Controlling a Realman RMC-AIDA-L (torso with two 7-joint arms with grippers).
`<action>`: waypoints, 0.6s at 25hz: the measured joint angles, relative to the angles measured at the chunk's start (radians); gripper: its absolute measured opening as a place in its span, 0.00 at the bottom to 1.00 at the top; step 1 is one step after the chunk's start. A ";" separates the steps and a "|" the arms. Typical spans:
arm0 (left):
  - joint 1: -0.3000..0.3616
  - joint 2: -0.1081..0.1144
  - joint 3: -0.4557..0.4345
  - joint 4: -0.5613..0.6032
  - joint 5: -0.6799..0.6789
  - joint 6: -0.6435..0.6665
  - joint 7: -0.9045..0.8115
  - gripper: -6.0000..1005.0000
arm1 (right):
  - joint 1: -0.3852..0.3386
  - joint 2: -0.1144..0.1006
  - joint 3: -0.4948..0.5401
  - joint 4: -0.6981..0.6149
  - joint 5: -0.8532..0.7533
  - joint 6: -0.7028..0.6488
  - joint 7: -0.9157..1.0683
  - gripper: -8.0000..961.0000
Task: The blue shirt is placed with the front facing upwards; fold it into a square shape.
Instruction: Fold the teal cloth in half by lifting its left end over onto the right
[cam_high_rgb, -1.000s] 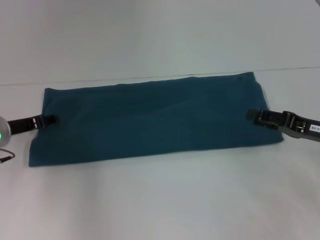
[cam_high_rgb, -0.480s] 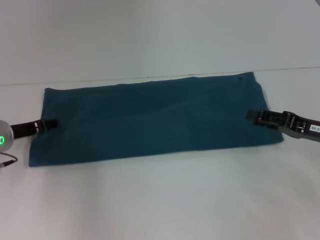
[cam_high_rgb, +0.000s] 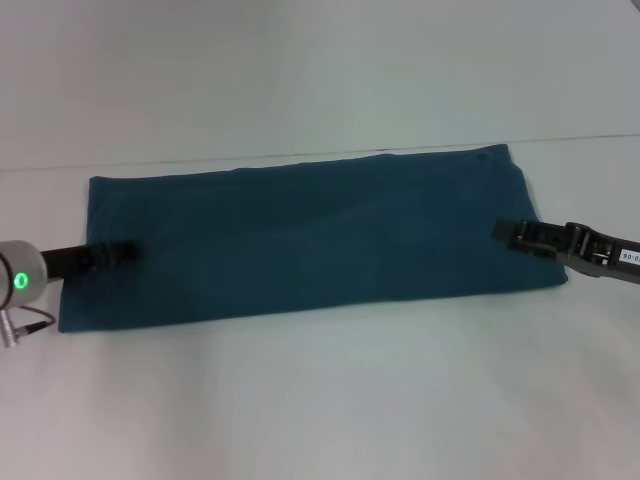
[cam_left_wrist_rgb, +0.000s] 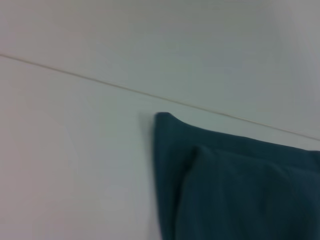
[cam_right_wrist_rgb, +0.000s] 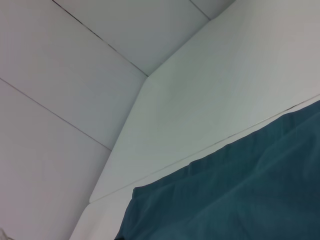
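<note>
Left pincer (cam_high_rgb: 125, 251) advanced onto blue shirt (cam_high_rgb: 310, 235) (its left end).

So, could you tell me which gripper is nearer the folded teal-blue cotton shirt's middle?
Left. The left gripper reaches inward over the blue shirt; the right gripper sits at its right edge.

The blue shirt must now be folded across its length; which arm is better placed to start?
Probably left: the left tool already reaches over the blue shirt, while the right tool sits at its edge.

Left tool (cam_high_rgb: 125, 250) low, right tool (cam_high_rgb: 503, 231) raised, both pointing inward.
</note>
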 joint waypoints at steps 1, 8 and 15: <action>-0.003 -0.005 0.000 0.003 -0.001 0.009 0.000 0.82 | 0.000 0.000 0.000 0.000 0.000 0.000 0.000 0.56; -0.005 -0.021 -0.019 0.053 -0.037 0.122 0.000 0.82 | 0.000 -0.001 0.000 0.000 0.001 0.000 0.000 0.56; 0.046 -0.037 -0.021 0.145 -0.106 0.172 -0.001 0.82 | -0.008 -0.002 0.000 0.000 0.005 0.000 -0.001 0.56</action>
